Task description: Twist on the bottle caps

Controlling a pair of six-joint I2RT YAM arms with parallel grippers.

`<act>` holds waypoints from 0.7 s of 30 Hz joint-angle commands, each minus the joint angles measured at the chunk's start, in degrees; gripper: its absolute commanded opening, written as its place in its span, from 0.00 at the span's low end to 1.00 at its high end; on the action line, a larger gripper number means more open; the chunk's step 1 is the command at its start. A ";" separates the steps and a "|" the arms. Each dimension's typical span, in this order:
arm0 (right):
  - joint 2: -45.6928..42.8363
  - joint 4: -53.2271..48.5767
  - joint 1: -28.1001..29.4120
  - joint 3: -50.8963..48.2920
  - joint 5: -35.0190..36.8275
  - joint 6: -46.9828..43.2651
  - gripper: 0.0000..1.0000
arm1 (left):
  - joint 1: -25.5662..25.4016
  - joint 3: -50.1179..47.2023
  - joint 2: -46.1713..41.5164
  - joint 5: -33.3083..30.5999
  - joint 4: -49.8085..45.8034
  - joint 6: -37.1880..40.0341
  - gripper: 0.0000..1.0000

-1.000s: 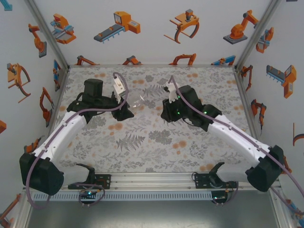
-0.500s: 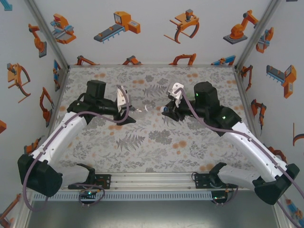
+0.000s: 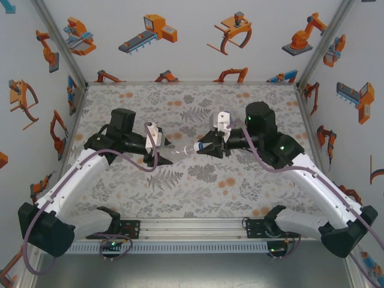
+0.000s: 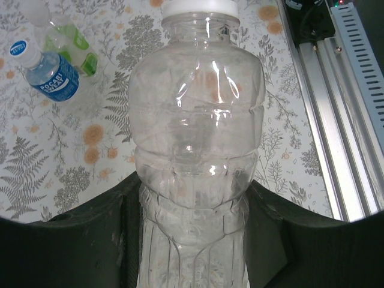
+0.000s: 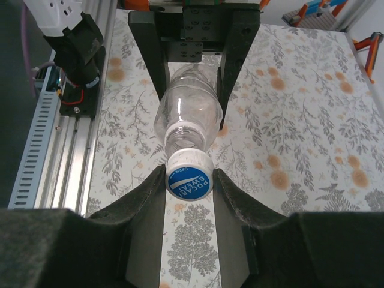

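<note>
A plain clear bottle [image 4: 195, 120] lies level above the table, and my left gripper [image 4: 192, 204] is shut on its lower body. In the top view the clear bottle [image 3: 183, 150] spans the gap between my left gripper [image 3: 166, 153] and my right gripper [image 3: 206, 149]. My right gripper [image 5: 189, 180] is shut on a white bottle cap [image 5: 188, 175] with a blue printed top, which sits on the clear bottle's [image 5: 187, 114] neck. The blue-label bottle [image 4: 51, 75] and the green-tinted bottle [image 4: 72, 45] stand side by side on the table.
The aluminium rail [image 4: 336, 120] with the arm mounts runs along the table's near edge, close to the held bottle. The left arm's base bracket [image 5: 78, 57] stands on that rail. Patterned tabletop [image 3: 198, 186] lies open below both grippers.
Both grippers have moved toward each other and nearer the table's front. The clear bottle now lies level between them, and the right gripper's cap has met its neck.
</note>
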 commanded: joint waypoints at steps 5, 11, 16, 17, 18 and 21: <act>1.21 6.64 1.45 -1.27 -3.51 1.62 0.08 | -0.15 -0.08 -0.96 3.61 -0.75 1.57 0.00; 2.15 5.78 2.17 -1.22 -3.72 1.54 0.07 | -0.14 -0.12 -1.32 3.64 -0.13 0.62 0.00; 2.32 3.68 2.43 -1.11 -2.04 0.27 0.07 | -0.16 -0.35 -1.67 3.63 0.62 -0.03 0.00; 2.32 3.06 2.60 -1.01 -0.94 -0.25 0.06 | -0.11 -0.39 -1.71 3.64 0.68 -0.07 0.00; 2.32 2.67 2.62 -1.10 0.05 -0.54 0.06 | -0.16 -0.35 -1.75 3.81 0.70 -0.13 0.00; 2.28 1.86 2.70 -1.08 1.33 -1.32 0.06 | -0.13 -0.35 -1.88 3.97 0.64 -0.07 0.00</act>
